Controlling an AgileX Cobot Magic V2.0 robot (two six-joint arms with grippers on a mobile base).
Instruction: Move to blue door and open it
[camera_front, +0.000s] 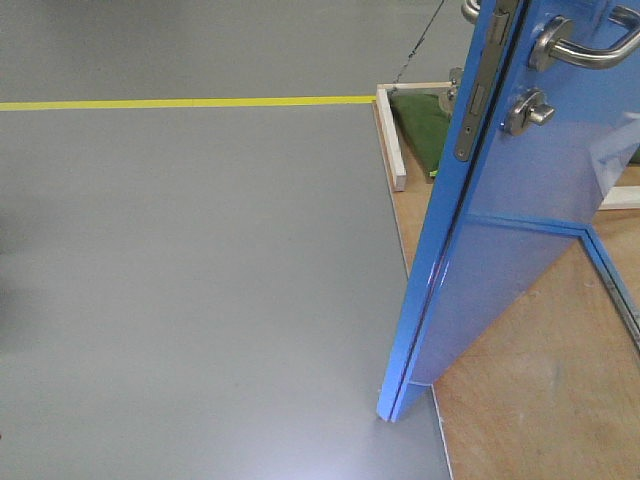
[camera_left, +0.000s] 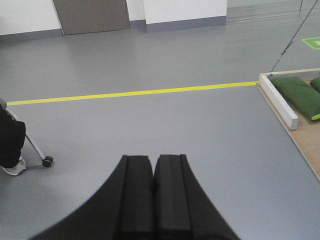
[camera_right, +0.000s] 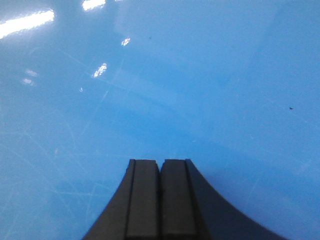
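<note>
Left pincer (camera_left: 153, 162): both pads pressed flat together. Right pincer (camera_right: 160, 165): pads likewise pressed together.

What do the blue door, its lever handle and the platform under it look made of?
Tall glossy blue door: painted or laminated panel, core unclear; reflects lights. Curved silver lever handle: probably brushed steel, dull satin sheen. Brown platform floor: likely plywood, faint grain.

No readable text is showing anywhere; a green floor marking (camera_left: 312, 43) is sitting far off in the left wrist view, too blurry to read.
</note>
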